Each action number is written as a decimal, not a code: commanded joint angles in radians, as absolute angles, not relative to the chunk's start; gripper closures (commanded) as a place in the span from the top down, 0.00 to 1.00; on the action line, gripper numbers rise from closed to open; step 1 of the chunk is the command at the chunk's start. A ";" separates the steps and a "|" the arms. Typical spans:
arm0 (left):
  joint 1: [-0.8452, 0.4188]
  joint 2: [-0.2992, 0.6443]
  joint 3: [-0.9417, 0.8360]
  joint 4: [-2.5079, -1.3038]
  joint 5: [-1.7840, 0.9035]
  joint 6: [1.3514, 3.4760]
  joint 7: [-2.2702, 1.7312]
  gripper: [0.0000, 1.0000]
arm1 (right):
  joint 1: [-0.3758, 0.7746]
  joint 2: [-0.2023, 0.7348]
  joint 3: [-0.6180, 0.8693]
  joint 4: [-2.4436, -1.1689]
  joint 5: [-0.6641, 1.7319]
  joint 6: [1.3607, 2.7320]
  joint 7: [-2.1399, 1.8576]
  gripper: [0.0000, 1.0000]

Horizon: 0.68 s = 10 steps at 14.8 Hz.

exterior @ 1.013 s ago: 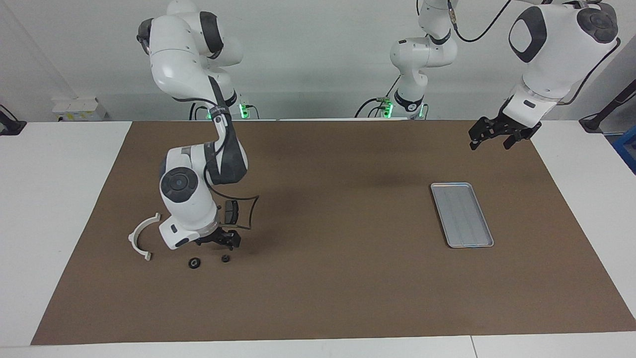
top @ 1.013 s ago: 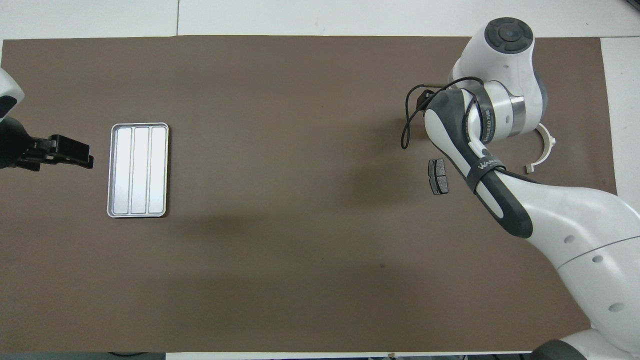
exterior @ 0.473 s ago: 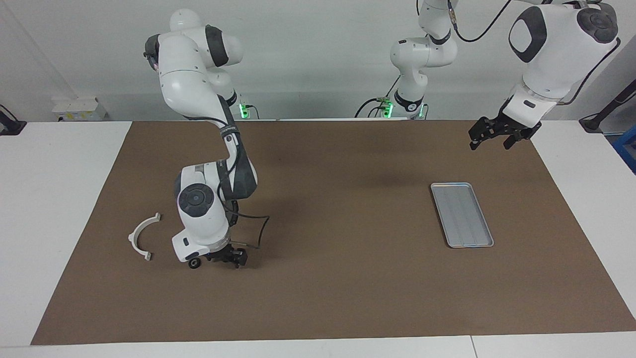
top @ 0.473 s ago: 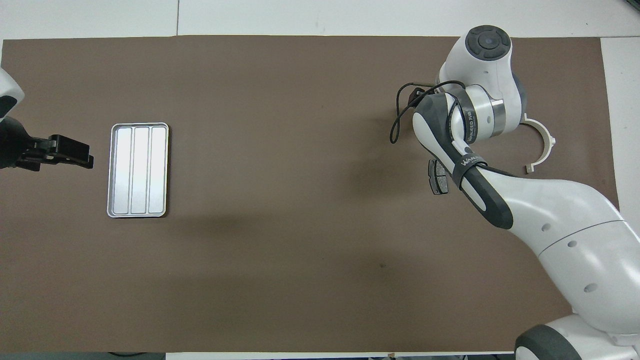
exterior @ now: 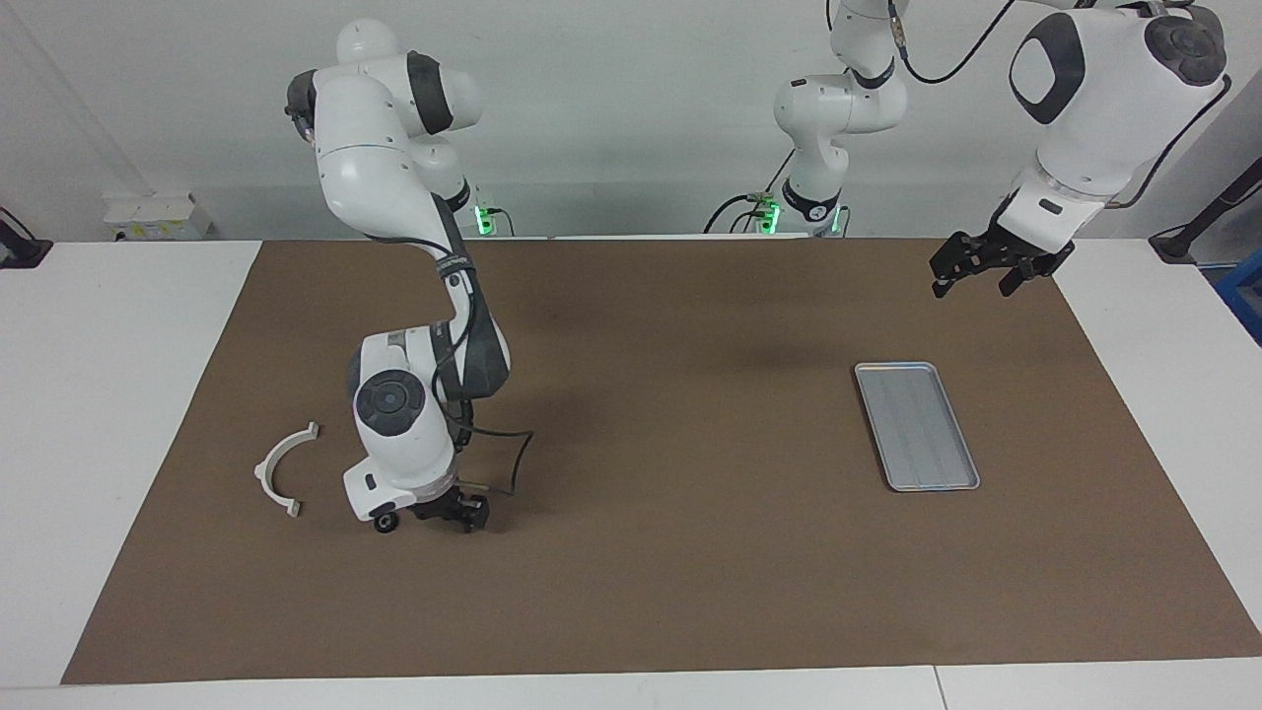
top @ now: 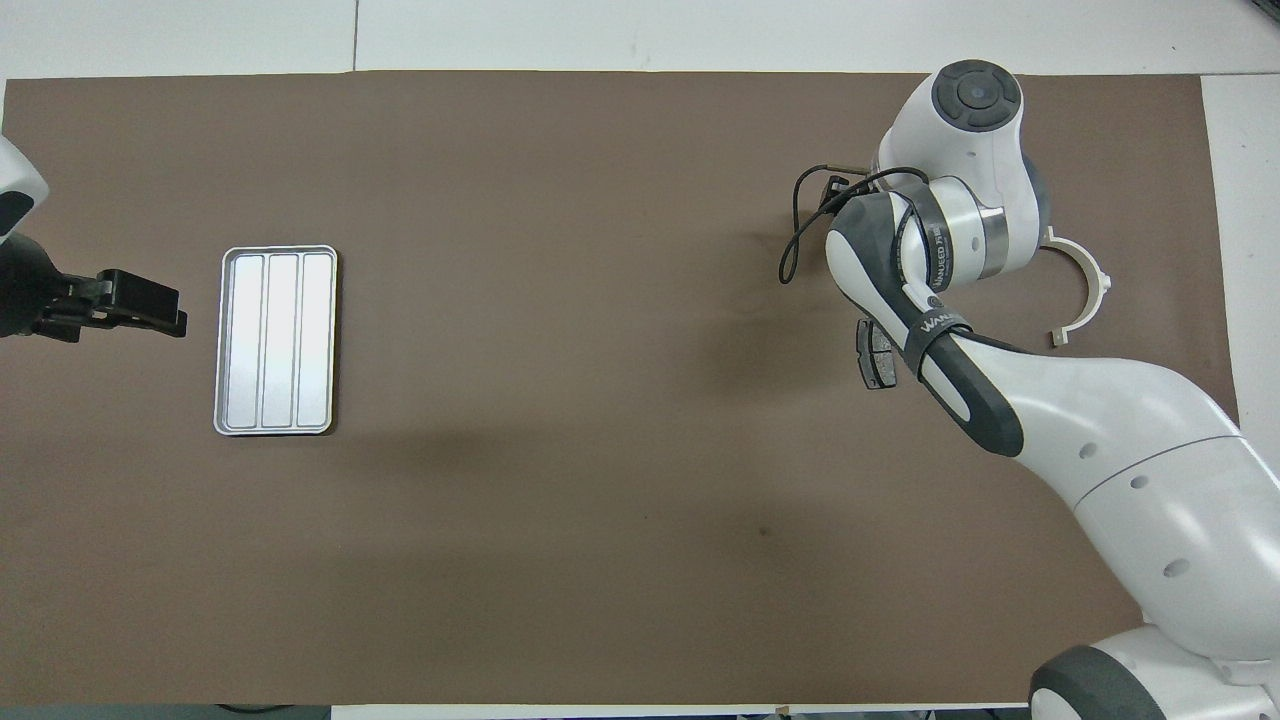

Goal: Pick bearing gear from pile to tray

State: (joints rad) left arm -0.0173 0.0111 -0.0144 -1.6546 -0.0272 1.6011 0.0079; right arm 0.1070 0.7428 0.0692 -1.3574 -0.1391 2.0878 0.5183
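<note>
My right gripper (exterior: 451, 514) is down at the brown mat (exterior: 651, 592) in the pile, toward the right arm's end of the table. It covers the spot of one small black bearing gear, which is hidden under it. A second black bearing gear (exterior: 385, 523) lies on the mat right beside the right hand. The white half-ring bracket (exterior: 281, 469) (top: 1086, 294) lies close by. A dark brake-pad piece (top: 877, 356) shows, half under the right arm. The grey ridged tray (exterior: 916, 425) (top: 276, 340) holds nothing. My left gripper (exterior: 989, 268) (top: 140, 304) waits open in the air beside the tray.
The right arm's wrist and a looping black cable (exterior: 508, 463) (top: 800, 235) hang over the pile. The mat's edges run close to the bracket at one end and to the left gripper at the other.
The right hand came down onto the mat over one black bearing gear, which no longer shows. Its elbow swung up and its wrist shifted. The left arm stayed still.
</note>
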 commanded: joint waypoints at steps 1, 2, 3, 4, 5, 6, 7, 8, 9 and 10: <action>-0.021 -0.003 -0.009 -1.664 -0.015 1.603 0.018 1.00 | 0.107 0.716 0.077 -1.379 -0.137 2.048 0.534 0.68; -0.021 -0.003 -0.009 -1.664 -0.015 1.603 0.017 1.00 | 0.107 0.716 0.077 -1.378 -0.135 2.040 0.535 0.62; -0.021 -0.003 -0.009 -1.664 -0.015 1.603 0.017 1.00 | 0.106 0.716 0.078 -1.378 -0.135 2.040 0.537 0.52; -0.021 -0.003 -0.009 -1.664 -0.015 1.603 0.017 1.00 | 0.107 0.716 0.078 -1.378 -0.129 2.040 0.538 0.40; -0.021 -0.003 -0.009 -1.664 -0.015 1.603 0.017 1.00 | 0.103 0.716 0.078 -1.378 -0.120 2.046 0.538 0.28; -0.021 -0.003 -0.009 -1.664 -0.015 1.603 0.017 1.00 | 0.097 0.718 0.078 -1.379 -0.121 2.055 0.538 0.25; -0.021 -0.003 -0.009 -1.664 -0.015 1.603 0.017 1.00 | 0.095 0.719 0.078 -1.382 -0.121 2.060 0.534 0.20; -0.021 -0.003 -0.009 -1.664 -0.015 1.603 0.018 1.00 | 0.095 0.719 0.078 -1.384 -0.121 2.063 0.531 0.11; -0.021 -0.003 -0.011 -1.664 -0.015 1.603 0.017 1.00 | 0.095 0.719 0.078 -1.385 -0.121 2.065 0.529 0.00; -0.021 -0.003 -0.009 -1.664 -0.015 1.603 0.017 1.00 | 0.094 0.719 0.078 -1.385 -0.121 2.065 0.528 0.00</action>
